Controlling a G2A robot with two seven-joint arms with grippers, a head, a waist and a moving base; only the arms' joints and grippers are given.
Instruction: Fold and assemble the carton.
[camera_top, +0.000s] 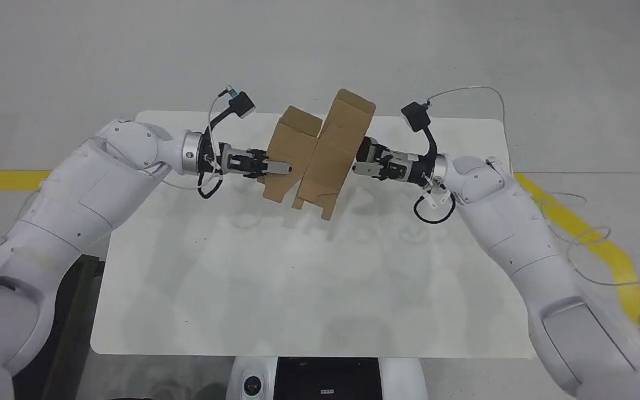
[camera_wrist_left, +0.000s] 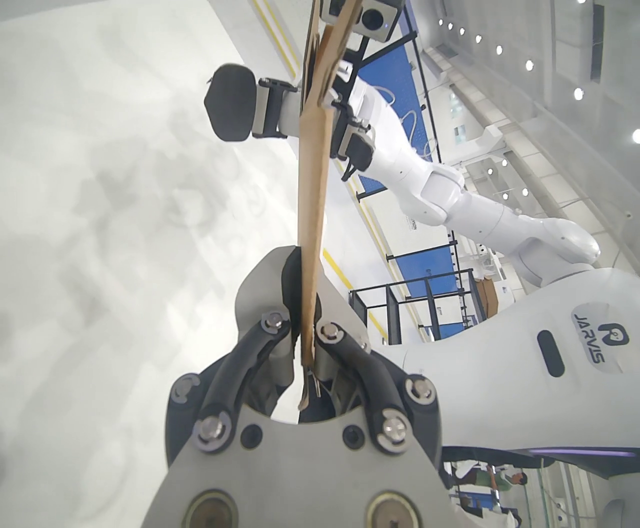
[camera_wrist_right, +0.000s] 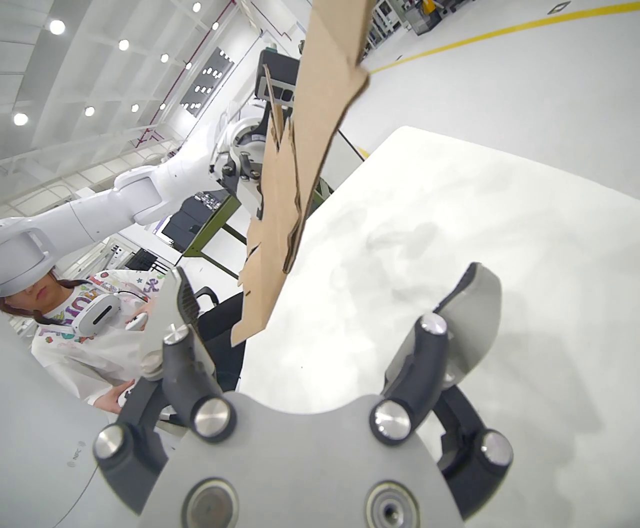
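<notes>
While the left gripper (camera_top: 268, 163) clamped the carton (camera_top: 318, 155) at 9 o'clock, the right gripper (camera_top: 362, 160), fingers spread at 3 o'clock, arguably needed a square grip.

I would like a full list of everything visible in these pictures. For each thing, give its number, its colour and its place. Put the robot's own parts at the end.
carton: one, brown cardboard, held up above the table between the two grippers, flaps loose, not yet assembled.
table: one, white, under the carton and both arms.
floor line: two stretches, yellow, one beyond each side of the table.
left gripper: one, grey with black pads, shut on one edge of the carton.
right gripper: one, grey with black pads, open at the carton's opposite edge, one finger on each side of the cardboard.
</notes>
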